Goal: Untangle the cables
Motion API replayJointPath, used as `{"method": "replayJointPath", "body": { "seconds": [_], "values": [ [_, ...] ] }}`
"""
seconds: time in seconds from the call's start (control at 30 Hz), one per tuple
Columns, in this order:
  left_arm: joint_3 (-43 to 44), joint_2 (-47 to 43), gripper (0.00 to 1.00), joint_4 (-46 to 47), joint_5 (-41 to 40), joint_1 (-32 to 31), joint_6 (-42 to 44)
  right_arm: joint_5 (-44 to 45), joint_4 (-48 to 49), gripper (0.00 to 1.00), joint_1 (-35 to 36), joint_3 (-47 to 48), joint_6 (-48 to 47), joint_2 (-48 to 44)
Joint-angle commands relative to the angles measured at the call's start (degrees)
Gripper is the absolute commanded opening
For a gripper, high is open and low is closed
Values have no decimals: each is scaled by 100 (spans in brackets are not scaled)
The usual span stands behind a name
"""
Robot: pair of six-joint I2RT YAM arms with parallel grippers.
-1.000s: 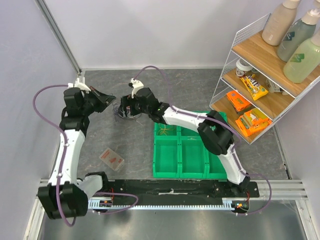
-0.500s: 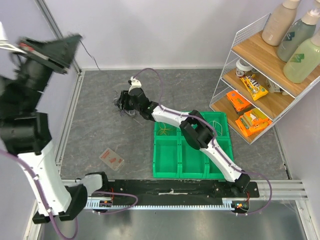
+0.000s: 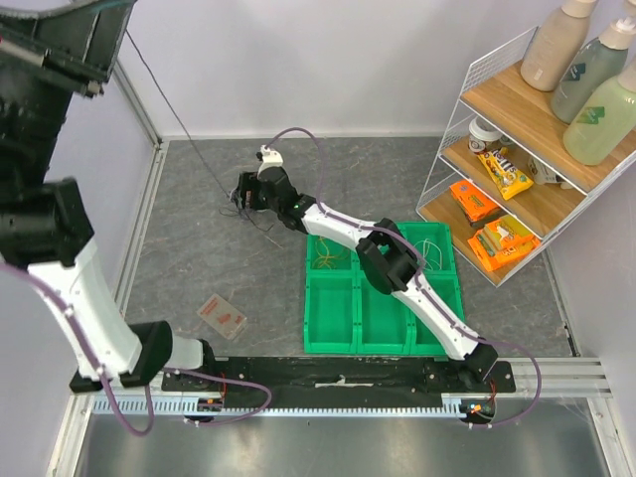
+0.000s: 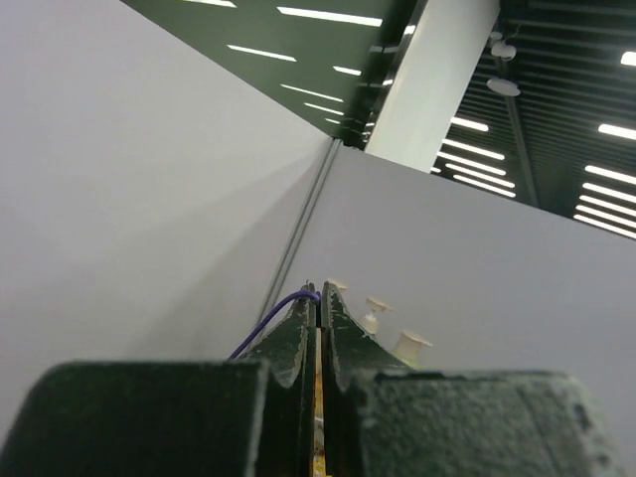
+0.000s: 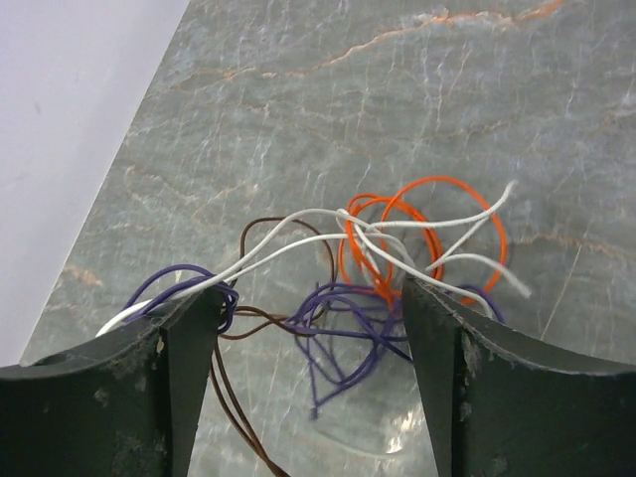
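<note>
The cables (image 3: 241, 209) lie as a small tangle on the grey table at the back; the right wrist view shows orange loops (image 5: 425, 231), white strands (image 5: 298, 221), purple loops (image 5: 348, 333) and a brown wire (image 5: 231, 393). My right gripper (image 5: 310, 303) is open, low over the tangle, one finger on each side; it also shows in the top view (image 3: 245, 189). My left gripper (image 4: 318, 294) is raised high at the upper left and shut on a purple wire (image 4: 266, 326). That wire (image 3: 179, 119) runs taut down to the tangle.
A green compartment tray (image 3: 330, 343) with a few wires in its back cells sits right of centre. A small clear packet (image 3: 222, 316) lies near the left front. A wire shelf (image 3: 449, 149) with bottles and snack packs stands at the right. Walls enclose the back and left.
My left arm has swung from well above the table near the tangle up high to the upper left, drawing a purple wire taut out of the bundle. The right gripper has stayed at the tangle, shifting slightly.
</note>
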Motion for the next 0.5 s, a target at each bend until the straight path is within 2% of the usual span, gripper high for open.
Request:
{"method": "replayJointPath", "body": {
  "seconds": [0.0,0.17,0.27,0.47],
  "values": [
    [390,234,2,1609,307,13,-1662,602,-858,82,-94,977,-354,691],
    [549,-274,2,1935,-115,22,-1743,1183,-974,86,-279,1128,-249,824],
    [453,-679,2,1663,-370,22,-1393,1587,-1298,85,-393,1198,-91,798],
    [128,-1040,2,908,-555,22,-522,2151,-1799,89,-665,610,-55,61]
  ]
}}
